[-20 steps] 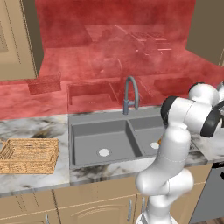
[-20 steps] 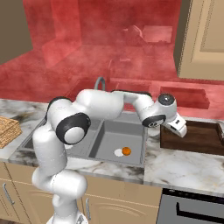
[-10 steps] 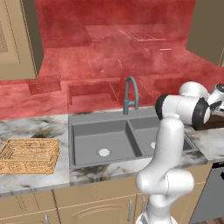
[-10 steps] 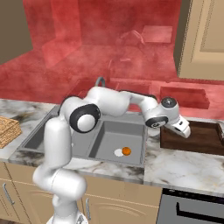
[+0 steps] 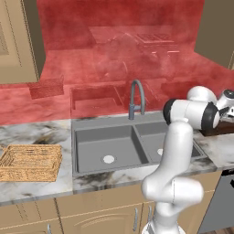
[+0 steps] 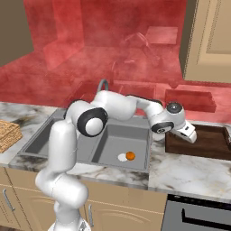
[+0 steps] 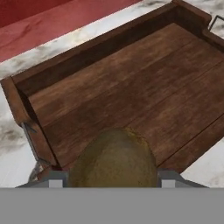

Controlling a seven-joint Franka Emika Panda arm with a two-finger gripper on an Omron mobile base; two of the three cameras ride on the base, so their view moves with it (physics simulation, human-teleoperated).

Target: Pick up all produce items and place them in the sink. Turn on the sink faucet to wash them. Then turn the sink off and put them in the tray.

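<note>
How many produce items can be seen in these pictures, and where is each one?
2. The orange piece lies in the sink's right basin beside the drain. The olive-brown piece sits between the gripper's fingers, over the dark wooden tray. Others may be hidden.

- Our arm (image 6: 135, 106) has swung further right since a second ago; the elbow, once over the sink's (image 6: 54, 126) left basin, now sits higher and closer to the sink's middle.
- Our gripper (image 6: 189, 134) has shifted slightly outward over the dark wooden block (image 6: 203, 143).
</note>
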